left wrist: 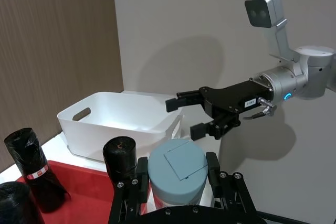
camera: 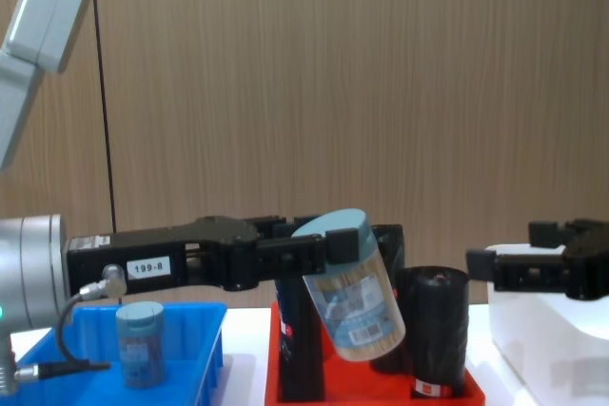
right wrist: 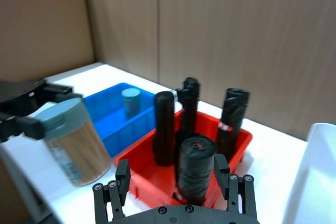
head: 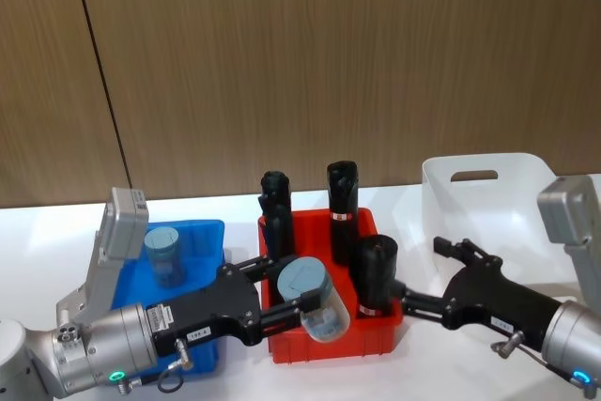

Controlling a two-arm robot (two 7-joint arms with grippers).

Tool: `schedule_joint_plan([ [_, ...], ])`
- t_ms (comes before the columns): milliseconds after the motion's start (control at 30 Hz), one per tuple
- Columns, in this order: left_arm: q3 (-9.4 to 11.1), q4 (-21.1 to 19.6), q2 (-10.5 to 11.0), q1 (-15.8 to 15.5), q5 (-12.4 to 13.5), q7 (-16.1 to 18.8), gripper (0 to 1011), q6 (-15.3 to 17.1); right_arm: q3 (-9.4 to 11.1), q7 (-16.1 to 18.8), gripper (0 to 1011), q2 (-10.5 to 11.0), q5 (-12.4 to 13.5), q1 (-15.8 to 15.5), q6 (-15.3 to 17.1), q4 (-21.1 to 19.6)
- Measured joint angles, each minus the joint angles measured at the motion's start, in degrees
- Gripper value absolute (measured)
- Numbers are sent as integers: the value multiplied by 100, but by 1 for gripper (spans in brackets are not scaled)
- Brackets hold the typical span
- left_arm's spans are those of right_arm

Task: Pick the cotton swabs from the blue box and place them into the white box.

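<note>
My left gripper (head: 296, 290) is shut on a clear cotton swab tub (head: 316, 298) with a pale blue-grey lid, holding it tilted in the air over the red tray (head: 319, 352). From the chest, the held tub (camera: 352, 284) hangs well above the tray floor. Another cotton swab tub (head: 164, 256) stands upright in the blue box (head: 212, 229) at the left. The white box (head: 488, 196) sits at the right. In front of it my right gripper (head: 427, 277) is open and holds nothing, just right of the tray. The left wrist view shows the lid (left wrist: 176, 167) and the right gripper (left wrist: 182, 117) beyond it.
Several tall black rolls with red labels (head: 342, 196) stand in the red tray between the two boxes; one roll (head: 376, 274) is close to my right gripper. A wood-panelled wall runs behind the white table.
</note>
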Motion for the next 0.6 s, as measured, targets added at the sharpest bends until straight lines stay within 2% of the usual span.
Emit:
schedule_joint_plan([
  [267, 0, 0, 0, 0, 0, 0, 660, 0, -64, 811, 1002, 81, -107, 236, 253, 158],
  [467, 0, 0, 0, 0, 0, 0, 660, 0, -156, 1233, 1002, 75, -245, 382, 393, 271],
  [600, 0, 0, 0, 0, 0, 0, 660, 0, -208, 1366, 1002, 55, -310, 448, 446, 325],
])
